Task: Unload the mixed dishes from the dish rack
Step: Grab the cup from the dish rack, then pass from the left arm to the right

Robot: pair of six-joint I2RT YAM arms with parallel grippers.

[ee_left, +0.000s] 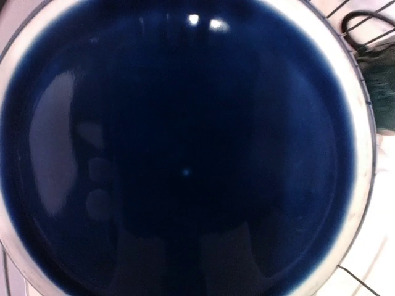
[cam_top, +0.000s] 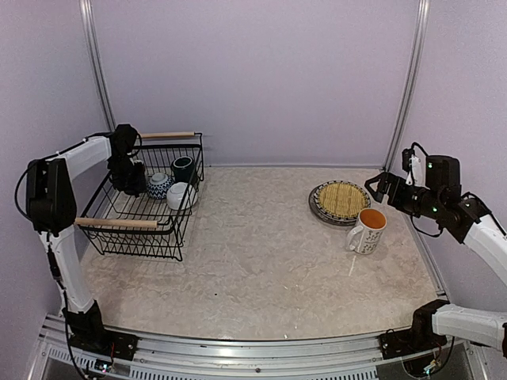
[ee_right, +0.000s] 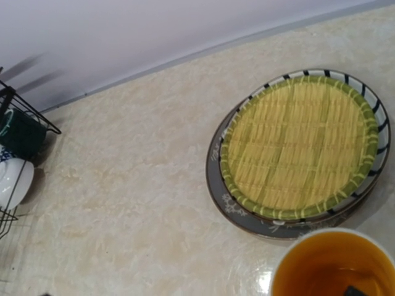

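Four out: two plates [cam_top: 341,200], a woven round piece, a mug [cam_top: 367,230]; cups [cam_top: 159,186] left in rack [cam_top: 135,239].
Left gripper [cam_top: 131,184] over blue mug [ee_left: 185,160], grip unclear; right gripper [cam_top: 379,188] spread, empty.

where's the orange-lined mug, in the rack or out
Out: the mug stands on the table beside the stacked plates, far from the rack.

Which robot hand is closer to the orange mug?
Right. The right hand is just beside the orange mug; the left hand is far off inside the dish rack.
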